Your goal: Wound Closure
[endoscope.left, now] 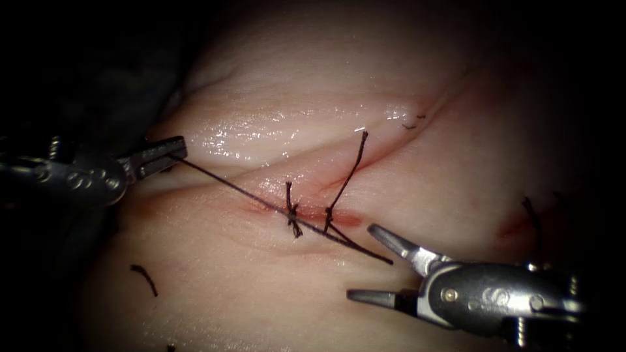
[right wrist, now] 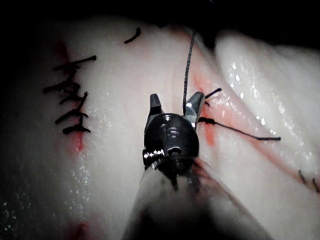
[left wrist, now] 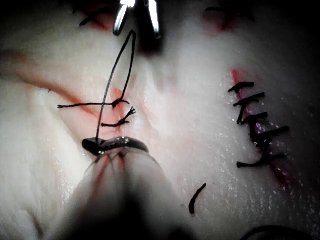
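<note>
The tissue (endoscope.left: 274,85) has a short red cut (endoscope.left: 349,219) with two knotted stitches (endoscope.left: 291,213) across it. My left tool (endoscope.left: 178,148), left of the cut, is shut on the dark thread (endoscope.left: 241,190). The thread runs down and right over the stitches and bends back near the jaws of my right tool (endoscope.left: 360,262) to the right stitch. That tool stands open just right of the cut and holds nothing. A long tail (endoscope.left: 349,171) rises from the right stitch. In the right wrist view the thread (right wrist: 187,70) passes between the open right tool (right wrist: 175,101). The left wrist view shows the left tool (left wrist: 116,145) clamped on the thread (left wrist: 111,85).
A second cut closed by a row of several stitches (left wrist: 257,127) (right wrist: 70,97) lies further to the right. Loose cut ends of thread (endoscope.left: 145,278) (left wrist: 197,198) lie on the tissue. Red fluid (endoscope.left: 512,228) stains a spot at the far right.
</note>
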